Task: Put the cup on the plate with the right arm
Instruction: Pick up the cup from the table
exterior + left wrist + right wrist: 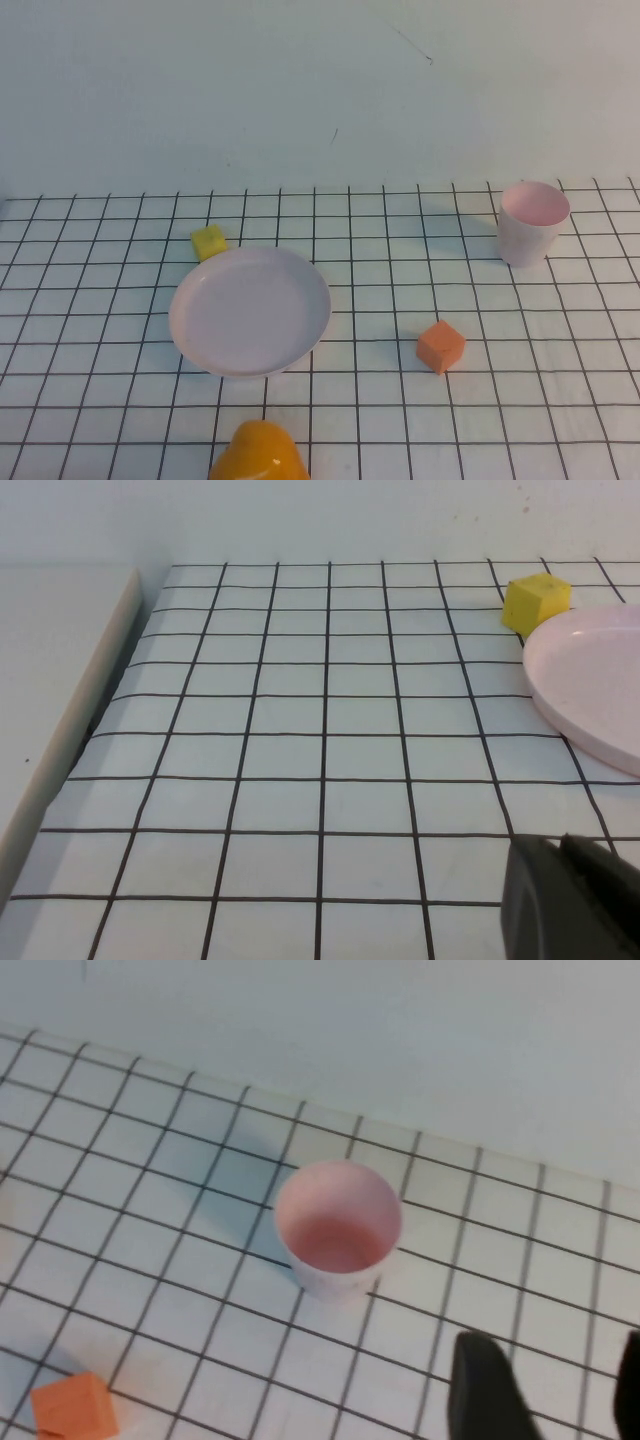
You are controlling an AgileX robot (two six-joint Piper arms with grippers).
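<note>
A pink cup (pixel 533 222) stands upright and empty at the far right of the gridded table. A pale pink plate (pixel 250 310) lies left of centre, empty. Neither gripper shows in the high view. In the right wrist view my right gripper (pixel 550 1390) is open and empty, a short way from the cup (pixel 338 1222) and not touching it. In the left wrist view my left gripper (pixel 560 845) is shut and empty, well above the table, short of the plate.
A yellow cube (pixel 209 241) sits by the plate's far left edge, also in the left wrist view (pixel 536 600). An orange cube (pixel 440 346) lies between plate and cup. A rounded orange-yellow object (pixel 258 455) is at the near edge. A raised border (pixel 70 710) bounds the table's left side.
</note>
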